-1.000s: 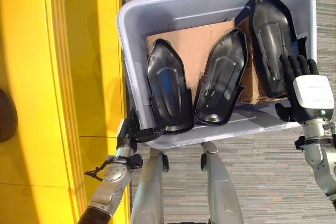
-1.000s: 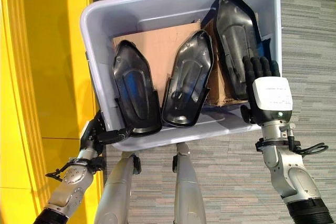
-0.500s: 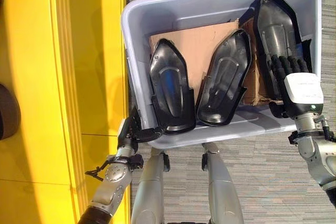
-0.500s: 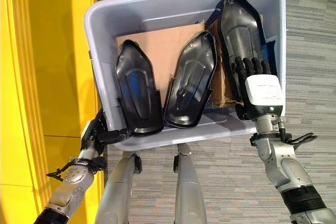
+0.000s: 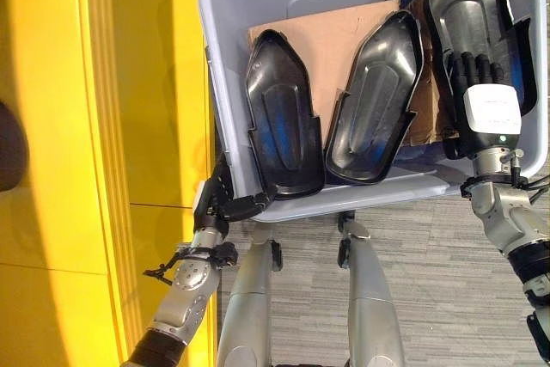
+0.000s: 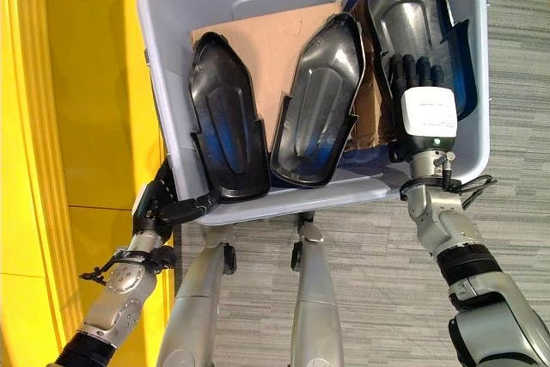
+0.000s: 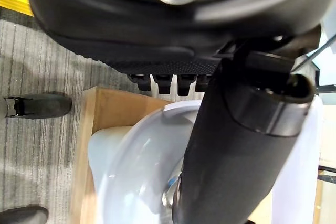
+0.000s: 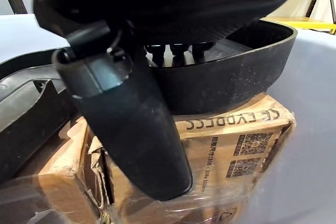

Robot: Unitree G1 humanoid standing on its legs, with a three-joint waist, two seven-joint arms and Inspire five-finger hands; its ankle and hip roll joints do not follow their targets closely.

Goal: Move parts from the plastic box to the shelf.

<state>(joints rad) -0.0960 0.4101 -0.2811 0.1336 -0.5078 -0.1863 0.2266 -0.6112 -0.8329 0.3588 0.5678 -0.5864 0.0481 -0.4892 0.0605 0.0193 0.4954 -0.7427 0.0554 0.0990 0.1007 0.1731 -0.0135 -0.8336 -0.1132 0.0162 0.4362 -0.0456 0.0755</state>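
Three black moulded parts inside the grey plastic box point(image 5: 225, 6), leaning side by side on cardboard point(image 5: 322, 36): left part point(image 5: 279, 122) against the box's left wall, middle part point(image 5: 375, 96) just beside it, right part point(image 5: 468, 15) tight to the right wall. Right hand point(image 5: 485, 96) inside the box, fingers point(image 5: 471, 64) laid into the hollow of the right part; from the right wrist view, fingertips tucked over that part's rim with the thumb out alongside, a cardboard carton point(image 8: 231, 140) directly beneath — real grip or plain resting, cannot tell. Left hand point(image 5: 225, 204) down at the box's near left corner, fingers spread open outside the wall, thumb hooked over the lip by the left part's lower end. Little slack between parts and walls. Yellow shelf point(image 5: 103, 126) hard against the box's left side; grey carpet point(image 5: 430, 298) open in front and to the right.
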